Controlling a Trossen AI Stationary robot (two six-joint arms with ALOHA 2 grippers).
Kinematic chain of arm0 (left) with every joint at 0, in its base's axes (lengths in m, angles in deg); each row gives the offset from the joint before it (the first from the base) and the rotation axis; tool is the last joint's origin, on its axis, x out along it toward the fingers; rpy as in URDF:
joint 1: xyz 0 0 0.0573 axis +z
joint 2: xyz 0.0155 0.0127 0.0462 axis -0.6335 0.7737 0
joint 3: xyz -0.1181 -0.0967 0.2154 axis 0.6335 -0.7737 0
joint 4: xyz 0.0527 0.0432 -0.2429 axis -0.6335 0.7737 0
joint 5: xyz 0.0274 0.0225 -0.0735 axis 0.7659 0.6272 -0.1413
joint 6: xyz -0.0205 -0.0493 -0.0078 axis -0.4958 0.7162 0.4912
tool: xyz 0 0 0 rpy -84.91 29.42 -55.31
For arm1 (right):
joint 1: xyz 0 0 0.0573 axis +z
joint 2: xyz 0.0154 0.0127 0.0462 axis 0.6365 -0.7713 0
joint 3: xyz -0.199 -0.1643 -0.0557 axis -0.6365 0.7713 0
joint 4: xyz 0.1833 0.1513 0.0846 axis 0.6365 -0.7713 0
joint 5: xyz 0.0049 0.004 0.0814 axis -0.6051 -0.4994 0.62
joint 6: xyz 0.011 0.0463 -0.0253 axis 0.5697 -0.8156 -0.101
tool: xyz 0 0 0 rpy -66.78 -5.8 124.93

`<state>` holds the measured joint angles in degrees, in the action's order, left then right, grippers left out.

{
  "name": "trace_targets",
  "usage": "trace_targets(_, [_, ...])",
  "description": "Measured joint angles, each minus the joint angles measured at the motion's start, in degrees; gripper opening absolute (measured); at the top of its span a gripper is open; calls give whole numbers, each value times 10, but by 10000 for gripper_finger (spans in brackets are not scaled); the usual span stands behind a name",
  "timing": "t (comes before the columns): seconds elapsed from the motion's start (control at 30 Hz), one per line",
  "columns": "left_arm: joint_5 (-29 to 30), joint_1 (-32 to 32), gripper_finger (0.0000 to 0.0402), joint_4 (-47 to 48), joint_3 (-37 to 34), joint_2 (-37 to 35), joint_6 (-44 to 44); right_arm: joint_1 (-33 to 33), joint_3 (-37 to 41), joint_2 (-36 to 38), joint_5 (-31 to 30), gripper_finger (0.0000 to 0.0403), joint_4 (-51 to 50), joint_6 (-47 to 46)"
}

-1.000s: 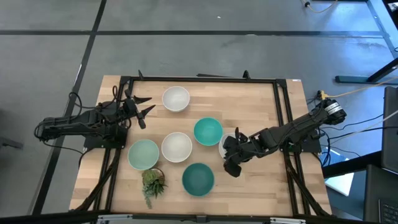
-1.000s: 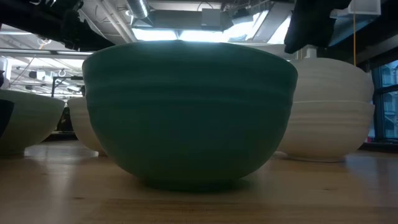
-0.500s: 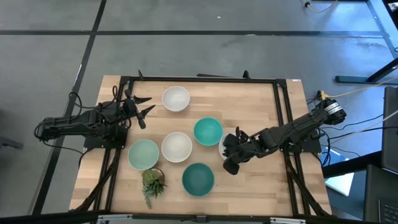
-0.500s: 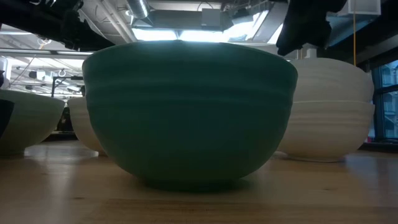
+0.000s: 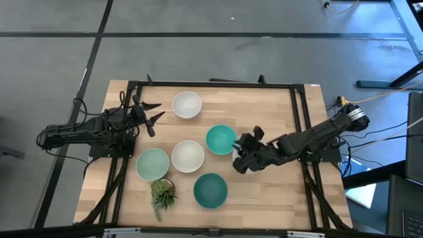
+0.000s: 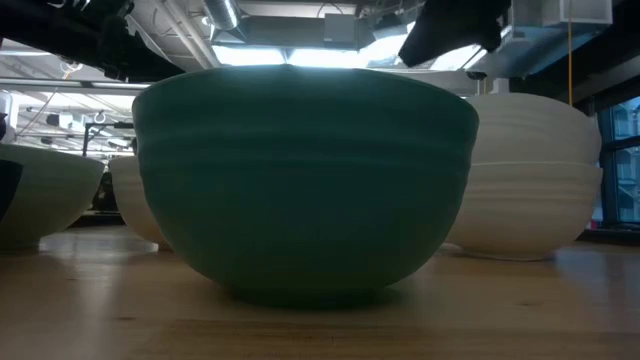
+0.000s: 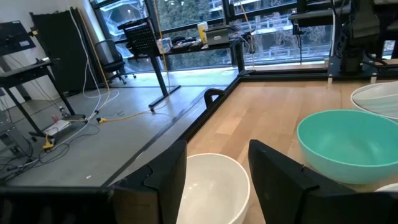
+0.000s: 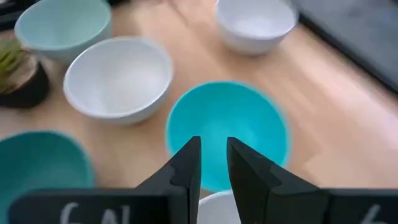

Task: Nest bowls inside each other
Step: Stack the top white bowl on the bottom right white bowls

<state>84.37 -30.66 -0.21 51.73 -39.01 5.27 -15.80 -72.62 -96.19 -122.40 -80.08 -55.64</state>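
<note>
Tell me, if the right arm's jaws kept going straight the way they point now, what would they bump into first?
Most likely the teal bowl: the right gripper points straight at it, with nothing between, though depth is hard to judge.

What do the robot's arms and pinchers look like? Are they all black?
Yes, nearly all black. Both arms are thin and jointed, with black cables trailing off them at the table's sides. The left gripper ends in two pointed black fingers, chunky and angular up close. The right gripper has the same dark fingers, plus white lettering on its body, too cut off to read.
</note>
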Motion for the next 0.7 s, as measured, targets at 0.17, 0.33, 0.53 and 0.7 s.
trace_targets(0.17, [0, 0, 167, 0, 0, 0, 0, 0, 0, 38, -42, 79, -39, 4])
trace_targets(0.33, [0, 0, 167, 0, 0, 0, 0, -3, 0, 88, -74, 71, -112, 3])
trace_targets(0.53, [0, 0, 167, 0, 0, 0, 0, -5, 1, 155, -170, 51, -209, 1])
trace_targets(0.7, [0, 0, 167, 0, 0, 0, 19, -12, 36, 237, -203, 27, -245, -9])
